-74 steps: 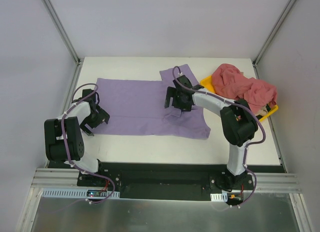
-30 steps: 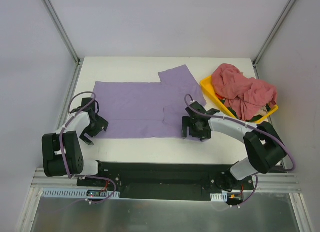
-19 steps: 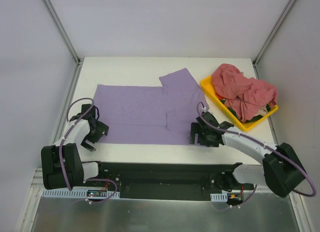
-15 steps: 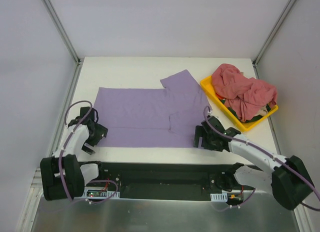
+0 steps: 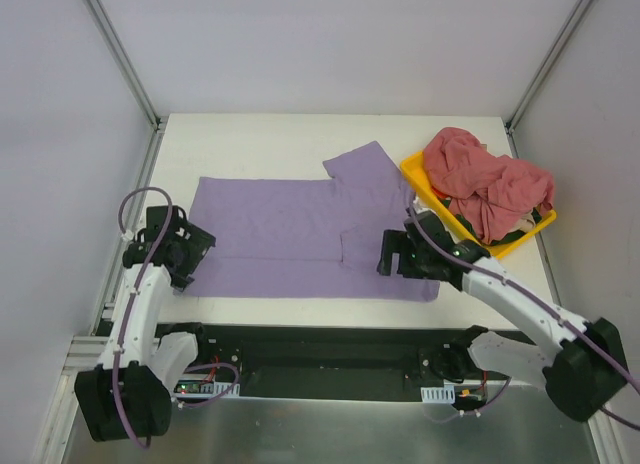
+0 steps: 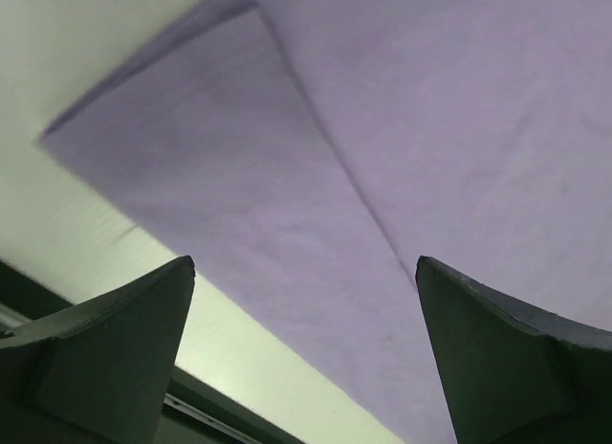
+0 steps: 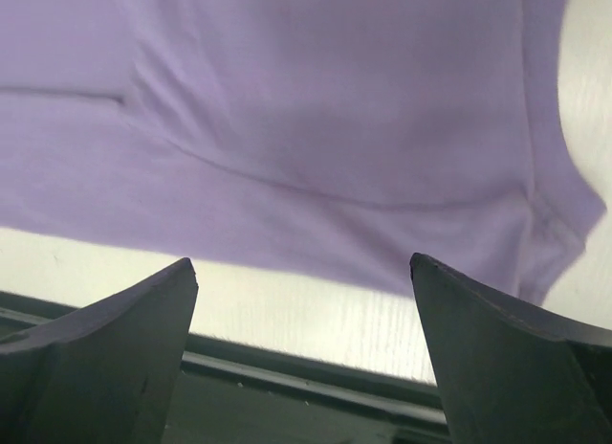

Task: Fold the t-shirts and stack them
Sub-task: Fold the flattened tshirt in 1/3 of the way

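Lavender t-shirt (image 5: pixel 290 219) spread flat mid-table
Pink-red t-shirts (image 5: pixel 485 184) sit heaped in the yellow tray (image 5: pixel 411 168). The left gripper (image 6: pixel 301 272) and right gripper (image 7: pixel 301 267) hover wide open and empty over the near hem. Pinching unevenly, or catching one layer only, would skew the fold.

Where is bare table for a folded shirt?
Bare table runs along the back, between the purple shirt and the far wall, widest on the left. The right is crowded by the yellow tray of pink shirts; the left gripper and right gripper crowd the near edge.

text: none readable | labels: none | numbers: none | signs: none
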Motion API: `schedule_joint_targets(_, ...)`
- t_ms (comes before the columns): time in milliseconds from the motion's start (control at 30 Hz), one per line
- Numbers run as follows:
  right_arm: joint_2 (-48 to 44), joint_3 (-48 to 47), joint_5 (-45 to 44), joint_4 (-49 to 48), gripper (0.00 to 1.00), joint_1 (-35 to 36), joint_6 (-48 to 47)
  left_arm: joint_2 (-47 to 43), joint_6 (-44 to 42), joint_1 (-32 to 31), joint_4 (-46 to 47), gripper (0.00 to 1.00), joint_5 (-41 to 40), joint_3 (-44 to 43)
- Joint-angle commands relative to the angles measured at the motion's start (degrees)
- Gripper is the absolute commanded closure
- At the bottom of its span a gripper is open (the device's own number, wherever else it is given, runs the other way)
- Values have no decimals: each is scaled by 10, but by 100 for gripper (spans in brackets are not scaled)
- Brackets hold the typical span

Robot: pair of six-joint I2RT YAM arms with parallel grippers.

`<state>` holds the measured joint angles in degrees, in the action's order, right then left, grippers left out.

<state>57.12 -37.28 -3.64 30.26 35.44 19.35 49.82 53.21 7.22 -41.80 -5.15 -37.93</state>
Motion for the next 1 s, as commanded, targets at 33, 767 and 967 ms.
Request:
schedule_joint_targets(33,172,-125,-16,-60,4,-10,-63,121,-42,-56,93,1,60,-64)
schedule_joint_targets(767,197,34,59,-84,4,-13,31,263,-47,-70,129,1,18,58)
schedule_joint_targets(967,145,52,51,-69,4,-8,29,181,-22,-70,87,1,15,94)
